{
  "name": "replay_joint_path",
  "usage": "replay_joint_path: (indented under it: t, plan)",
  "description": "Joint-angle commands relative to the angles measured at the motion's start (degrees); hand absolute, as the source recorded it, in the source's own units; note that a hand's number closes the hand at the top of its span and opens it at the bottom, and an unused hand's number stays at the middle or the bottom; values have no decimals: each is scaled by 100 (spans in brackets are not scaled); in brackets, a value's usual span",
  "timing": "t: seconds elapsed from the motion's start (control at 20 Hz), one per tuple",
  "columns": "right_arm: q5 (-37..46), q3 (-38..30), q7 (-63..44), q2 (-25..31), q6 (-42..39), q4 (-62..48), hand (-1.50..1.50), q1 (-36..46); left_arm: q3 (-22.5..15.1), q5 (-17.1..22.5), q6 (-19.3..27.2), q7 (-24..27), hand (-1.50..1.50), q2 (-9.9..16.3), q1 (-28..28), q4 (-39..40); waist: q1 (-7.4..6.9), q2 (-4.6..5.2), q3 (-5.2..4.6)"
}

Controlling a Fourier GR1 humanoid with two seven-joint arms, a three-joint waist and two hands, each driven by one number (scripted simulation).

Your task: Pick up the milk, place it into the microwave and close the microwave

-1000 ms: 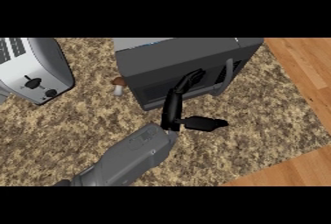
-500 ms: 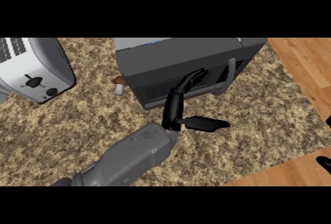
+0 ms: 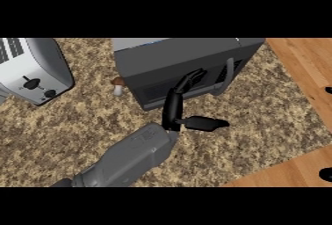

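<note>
The dark grey microwave (image 3: pixel 188 61) stands at the back of the counter, its door facing me and looking closed, with a grey handle (image 3: pixel 225 77) on the right side. My left hand (image 3: pixel 172 107) is open. Its straight fingers (image 3: pixel 190 81) lie against the door's front and its thumb (image 3: pixel 202 123) sticks out to the right. No milk shows anywhere; the inside of the microwave is hidden. Of my right hand (image 3: pixel 326 174) only small black tips show at the right edge.
A silver toaster (image 3: pixel 32 70) stands at the far left. A small brown mushroom (image 3: pixel 118 86) lies against the microwave's left side. The speckled counter top (image 3: pixel 77 123) gives way to wooden floor (image 3: pixel 304 61) at the right.
Black tips of the right hand have come into view at the right edge. The left hand has stayed against the microwave door, almost unmoved.
</note>
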State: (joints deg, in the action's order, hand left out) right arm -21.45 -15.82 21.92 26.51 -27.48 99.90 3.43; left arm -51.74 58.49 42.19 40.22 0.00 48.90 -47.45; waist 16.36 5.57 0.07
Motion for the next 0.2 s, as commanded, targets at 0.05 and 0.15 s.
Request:
replay_joint_path:
  t: [0.05, 0.15]
  plan:
    - [-346, -83, -119, 150, -214, -288, -150, 169, 222, 208, 138, 0, -150, 0, 287, 437, 84, 39, -6]
    - [-455, -117, -131, 207, -299, -412, -150, 240, 273, 273, 72, -7, -150, 0, 351, 461, 69, 60, -1]
